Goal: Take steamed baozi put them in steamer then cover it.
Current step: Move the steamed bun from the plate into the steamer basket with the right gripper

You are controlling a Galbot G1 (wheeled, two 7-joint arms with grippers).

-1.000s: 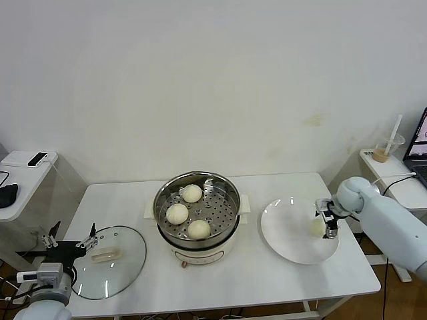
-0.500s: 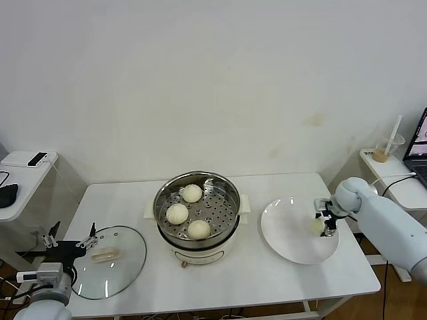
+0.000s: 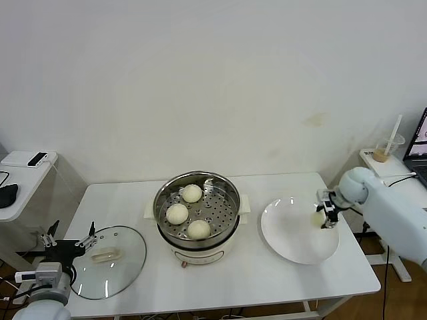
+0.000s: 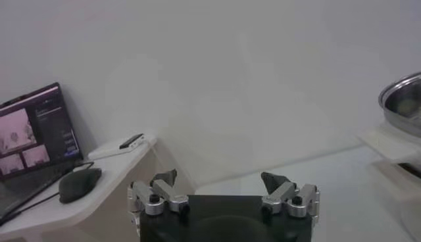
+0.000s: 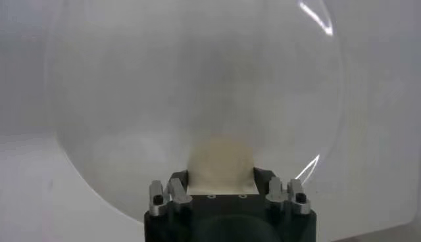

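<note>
Your right gripper (image 3: 325, 217) holds the last baozi (image 5: 222, 164) just above the white plate (image 3: 287, 243). Lift it up and carry it to the steamer (image 3: 197, 207), toward the bare tray spot beside the three buns. Left gripper (image 4: 223, 197) waits wide open.

Our right hand (image 3: 321, 218) reaches in from the right edge of the surface (image 3: 280, 280), above it, its fingers closed on a bun (image 3: 318, 219). Our left hand (image 3: 69, 241) waits at the front left corner, fingers spread wide, arm low beside the edge.
</note>
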